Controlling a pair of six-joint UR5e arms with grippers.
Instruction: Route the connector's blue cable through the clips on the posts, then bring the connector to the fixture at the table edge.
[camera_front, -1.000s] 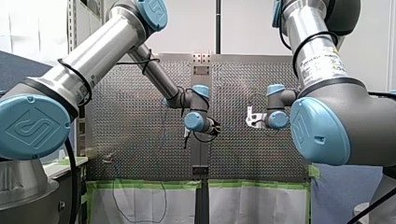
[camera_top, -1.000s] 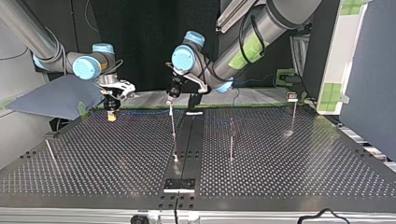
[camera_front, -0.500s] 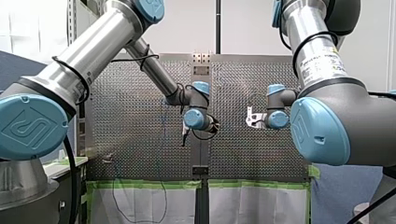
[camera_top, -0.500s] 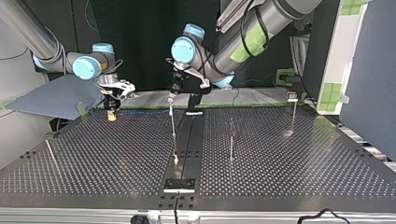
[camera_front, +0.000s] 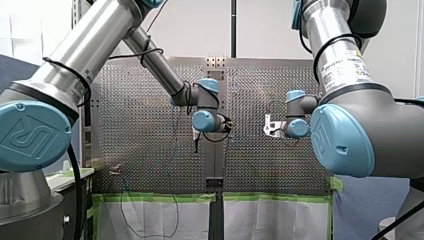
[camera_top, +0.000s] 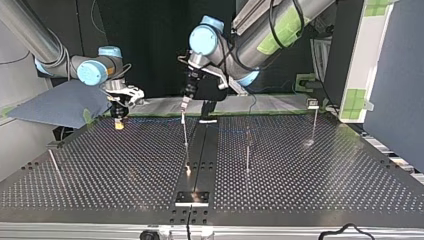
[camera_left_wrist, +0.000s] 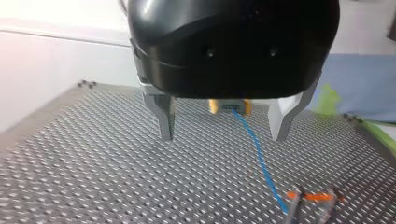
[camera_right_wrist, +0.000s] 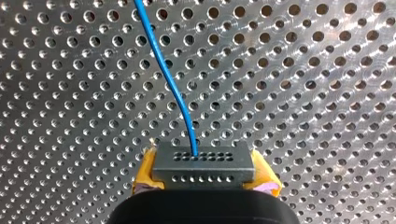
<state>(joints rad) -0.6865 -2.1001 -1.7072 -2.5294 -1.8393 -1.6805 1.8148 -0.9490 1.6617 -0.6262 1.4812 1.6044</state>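
Note:
My right gripper is shut on the grey connector, with yellow pads on either side of it. The blue cable leaves the connector's face and runs over the perforated table. In the top view my right gripper hangs low at the far left. My left gripper hovers just above the tall middle post. In the left wrist view, my left gripper is open and holds nothing. Ahead of it, the cable slopes from the connector to an orange clip.
Other thin posts stand on the table: one right of the middle, one at the far right, a leaning one at the left. A small plate sits on the centre rail near the front edge.
My left arm's wrist has risen, and in the front view it has shifted slightly left; its gripper stays over the middle post. My right arm and the connector have not moved.

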